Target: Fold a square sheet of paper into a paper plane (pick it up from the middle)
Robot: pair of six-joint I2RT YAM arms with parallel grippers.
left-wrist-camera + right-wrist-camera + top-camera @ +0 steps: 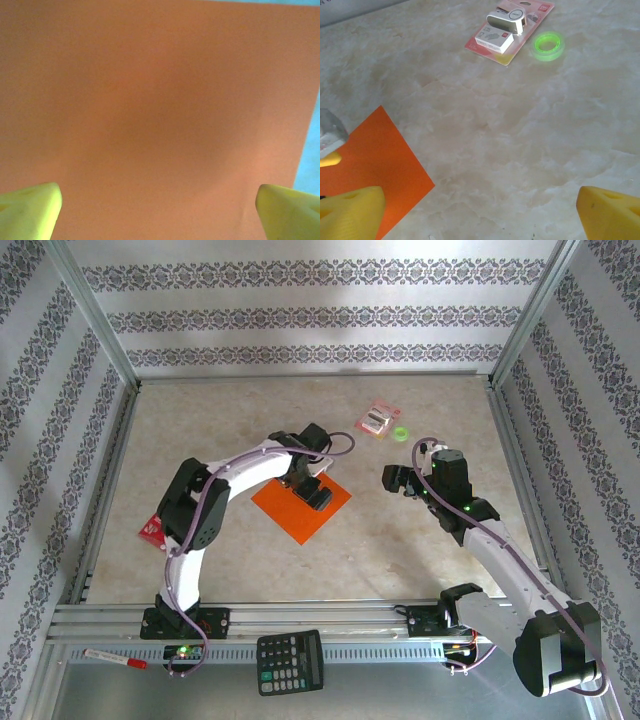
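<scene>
Orange and bright, the thin square sheet of paper (pixel 285 508) lies flat and uncreased near the middle of the marbled beige table (pixel 200 430), turned corner-on to the near edge. The left gripper (pixel 312 490) hangs right over it, yellow fingers (pixel 30 210) spread wide, grasping nothing. The right gripper (pixel 392 480), off the sheet's right corner, is spread and empty too. Toward the far edge, one pink-red card packet (pixel 510 30) holds a small silver-and-white item. One green ring (pixel 548 45) lies just beside it. One black calculator (pixel 290 662) sits at the near edge.

Calculator (pixel 290 662), green tape ring (pixel 549 45), pink packet (pixel 507 30)
</scene>
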